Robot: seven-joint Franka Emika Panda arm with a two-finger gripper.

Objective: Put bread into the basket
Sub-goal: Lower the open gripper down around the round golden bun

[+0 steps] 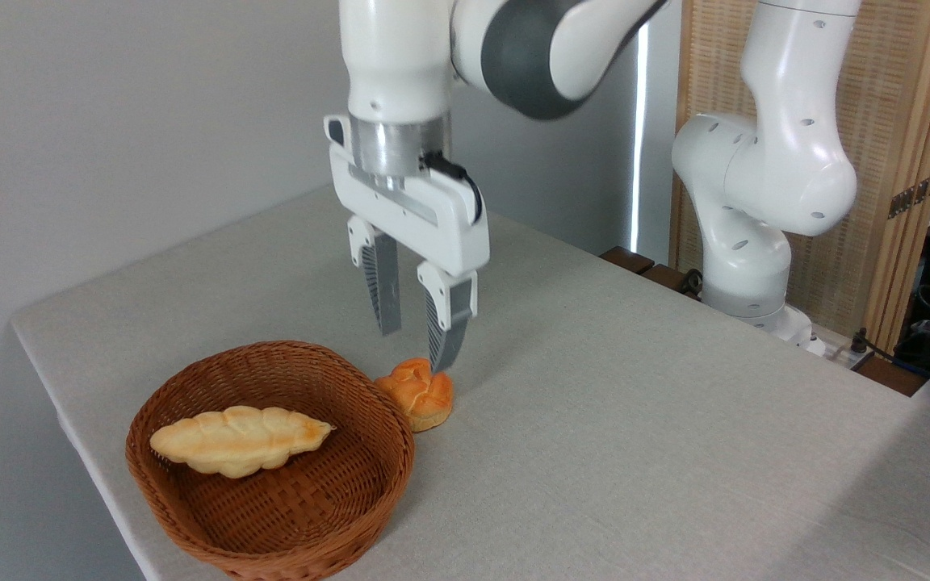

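One table (pixel 634 420), grey cloth, carries everything. White Panda arm (pixel 400 56) hangs over its near-left part. Wicker basket (pixel 190 516) holds a pale braided loaf (pixel 239 440). Gripper (pixel 415 347) points down, fingers spread, holding nothing. Round orange bun (pixel 418 394) lies on the cloth just outside the basket's right rim, directly beneath the fingertips.

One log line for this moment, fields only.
gripper: open, above bun | bun: on table, beside basket | braided loaf: in basket | grasp: not yet
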